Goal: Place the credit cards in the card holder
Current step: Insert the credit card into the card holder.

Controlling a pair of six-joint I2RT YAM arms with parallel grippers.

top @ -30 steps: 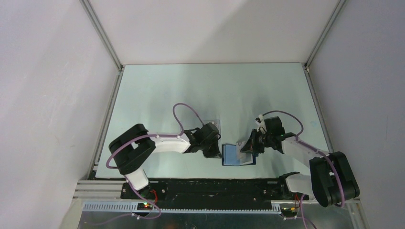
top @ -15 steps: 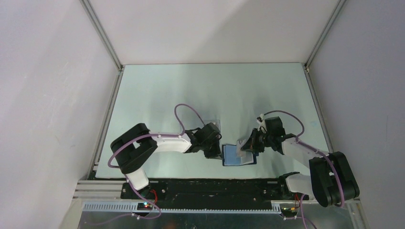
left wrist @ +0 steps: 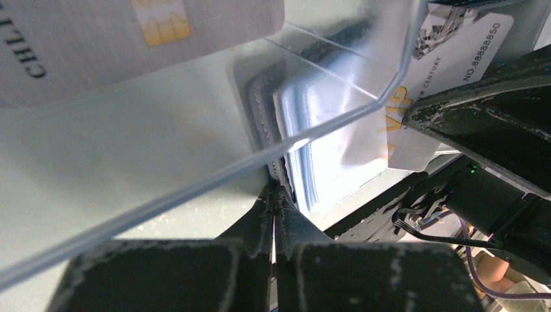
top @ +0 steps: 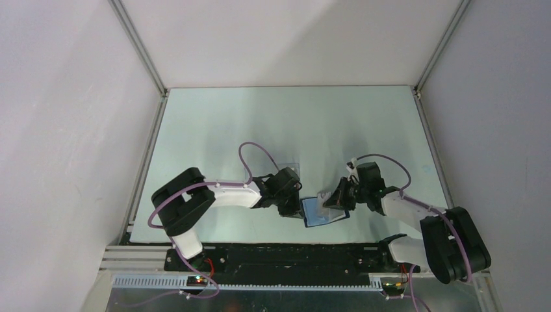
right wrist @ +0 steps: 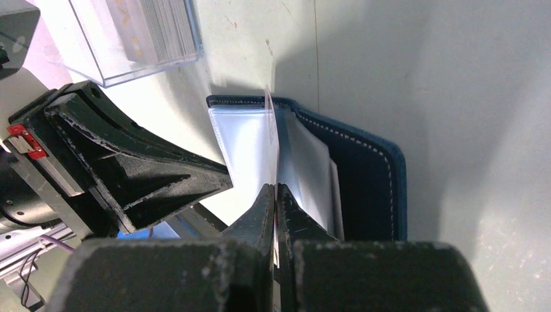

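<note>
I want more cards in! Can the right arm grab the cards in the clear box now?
Probably not yet: the right pincer is shut on a card at the card holder, and the left pincer crowds the clear box side.

White-and-black arms (top: 227,194), purple cables (top: 241,155)

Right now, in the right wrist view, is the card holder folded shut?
No, the card holder lies open, pale inner sleeves showing beneath the card in the right gripper.

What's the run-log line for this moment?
left gripper: shut, tips at card holder edge | right gripper: shut on credit card | card: on edge over open holder
</note>
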